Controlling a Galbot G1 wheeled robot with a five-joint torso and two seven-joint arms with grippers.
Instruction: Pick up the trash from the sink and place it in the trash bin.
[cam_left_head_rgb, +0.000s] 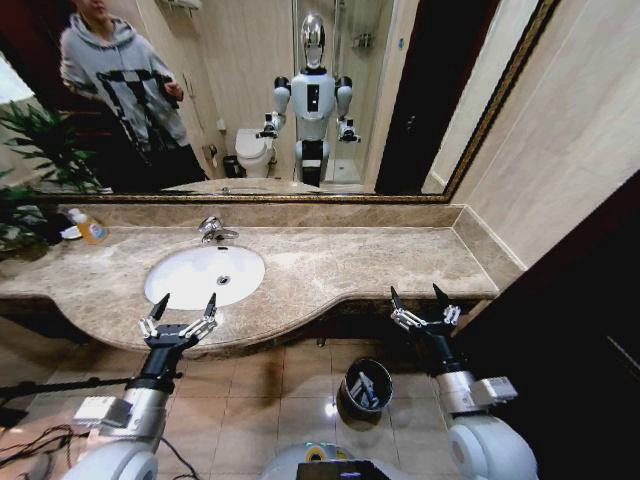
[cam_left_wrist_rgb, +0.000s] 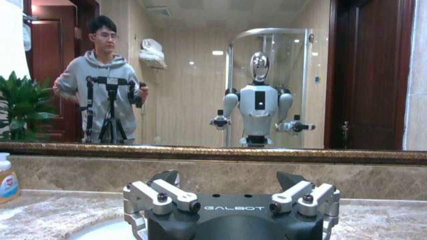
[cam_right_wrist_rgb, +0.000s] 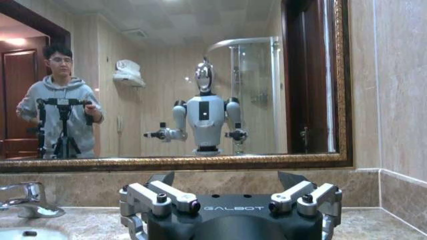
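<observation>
Below the counter, dark round trash bin holding white trash.

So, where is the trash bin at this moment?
In the head view the trash bin stands on the tiled floor below the counter edge, between the two arms and nearer the right gripper, with white items inside.

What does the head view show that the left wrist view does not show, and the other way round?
Head view alone: the whole sink, its basin bare of trash, the faucet, the trash bin on the floor holding white items, and the right gripper open at the counter's front edge. Left wrist view alone: a tripod reflected in the mirror. Both: the left gripper open before the sink, the yellow bottle, the marble counter.
</observation>
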